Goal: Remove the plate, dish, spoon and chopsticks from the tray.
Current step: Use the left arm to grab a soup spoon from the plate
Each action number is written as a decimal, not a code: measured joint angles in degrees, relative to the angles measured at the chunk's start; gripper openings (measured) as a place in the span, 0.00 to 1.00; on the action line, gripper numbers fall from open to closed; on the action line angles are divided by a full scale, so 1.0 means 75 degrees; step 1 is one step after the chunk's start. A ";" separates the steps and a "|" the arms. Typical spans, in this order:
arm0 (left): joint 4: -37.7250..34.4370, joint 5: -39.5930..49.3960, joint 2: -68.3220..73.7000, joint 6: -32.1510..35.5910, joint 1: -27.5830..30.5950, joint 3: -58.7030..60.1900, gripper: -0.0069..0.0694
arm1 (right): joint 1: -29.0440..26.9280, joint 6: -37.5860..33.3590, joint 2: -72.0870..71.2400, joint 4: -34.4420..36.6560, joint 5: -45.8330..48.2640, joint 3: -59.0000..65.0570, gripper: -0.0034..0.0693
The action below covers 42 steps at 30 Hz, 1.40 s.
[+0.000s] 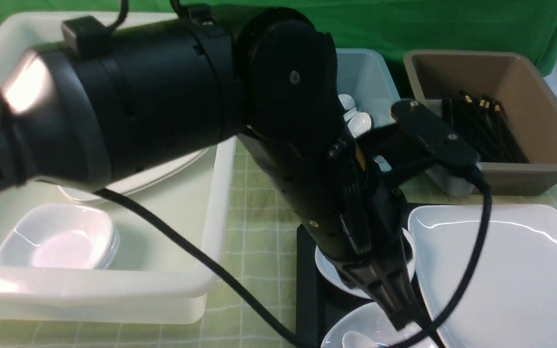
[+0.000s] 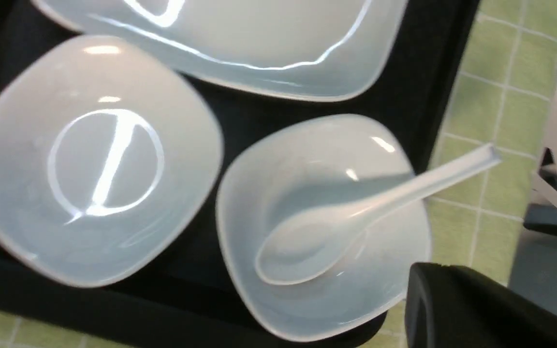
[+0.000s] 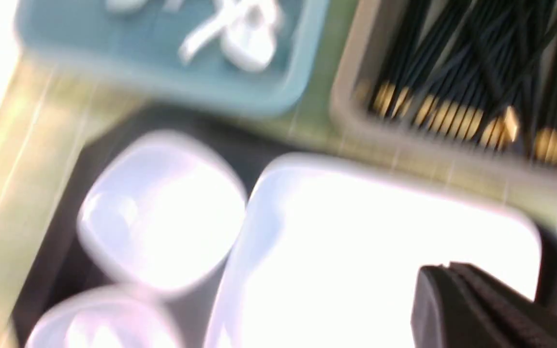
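Small white soup spoon [image 2: 336, 227] in small white square dish [image 2: 278, 164], near-left corner of black plastic tray [image 2: 114, 309]; handle points over near edge. Just above: left gripper [image 1: 402, 316], nearer arm, fingers pressed together. Right gripper [image 3: 452, 299] also closed, but higher up. Large white plate [image 1: 501, 280] at tray's right side. Black gold-banded chopsticks [image 1: 481, 125] in far brown tub [image 1: 539, 96].

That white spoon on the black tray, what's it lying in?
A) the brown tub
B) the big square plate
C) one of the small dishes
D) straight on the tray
C: the spoon lies with its bowl inside a small dish, its handle poking out over the rim, apart from the plate.
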 joint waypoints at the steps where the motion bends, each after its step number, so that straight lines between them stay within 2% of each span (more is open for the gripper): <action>1: -0.0049 0.0020 0.0135 0.0230 -0.0169 0.0000 0.12 | 0.0000 -0.0008 -0.0441 0.0000 0.0080 0.0361 0.09; 8: 0.0078 -0.0098 0.1239 0.1357 -0.1043 0.0000 0.13 | 0.0000 0.0413 -0.2295 0.0000 0.0116 0.2141 0.09; 11: 0.0139 -0.0325 0.1660 0.1700 -0.1288 0.0000 0.18 | 0.0000 0.0506 -0.2804 0.0128 0.0333 0.2864 0.09; 14: 0.0185 -0.0721 0.1872 0.1854 -0.1432 0.0000 0.29 | 0.0000 0.0201 -0.3272 0.0381 0.0333 0.3599 0.09; 20: 0.0306 -0.0876 0.1901 0.2582 -0.1439 0.0000 0.57 | 0.0000 -0.0428 -0.3823 0.0582 0.0333 0.4546 0.09; 24: 0.0459 -0.0814 0.1901 0.3133 -0.1439 0.0000 0.66 | 0.0000 -0.0983 -0.3845 0.1206 0.0326 0.4679 0.09; 30: 0.0961 -0.0991 0.1945 0.3374 -0.1439 0.0016 0.66 | 0.0312 -0.1444 -0.3845 0.1869 0.0326 0.4716 0.09; 38: 0.1082 -0.1238 0.2368 0.3405 -0.1432 0.0016 0.62 | 0.1239 -0.1556 -0.3845 0.2260 0.0319 0.4719 0.09; 42: 0.1158 -0.1292 0.2539 0.3418 -0.1432 0.0016 0.62 | 0.1554 -0.1631 -0.3845 0.3050 0.0319 0.4719 0.09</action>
